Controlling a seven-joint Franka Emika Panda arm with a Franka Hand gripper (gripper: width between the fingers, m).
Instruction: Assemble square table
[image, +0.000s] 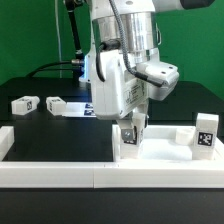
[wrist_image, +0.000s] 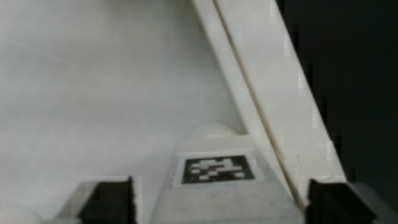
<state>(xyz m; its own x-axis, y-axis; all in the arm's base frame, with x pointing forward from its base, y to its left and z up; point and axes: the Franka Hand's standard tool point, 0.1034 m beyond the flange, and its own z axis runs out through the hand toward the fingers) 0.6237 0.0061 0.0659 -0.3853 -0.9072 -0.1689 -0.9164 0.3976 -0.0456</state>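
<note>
A black work table carries the loose parts of a white furniture kit. A large white square top with a raised rim lies flat at the front of the table, near a long white border rail along the front edge. Farther back, toward the exterior view's left, two small tagged leg blocks lie on the dark surface, close together but apart. A flat white marker board lies just beside them, partly hidden.

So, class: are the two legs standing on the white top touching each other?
Apart. The exterior view shows a bare stretch of top between the middle leg and the right leg.
</note>
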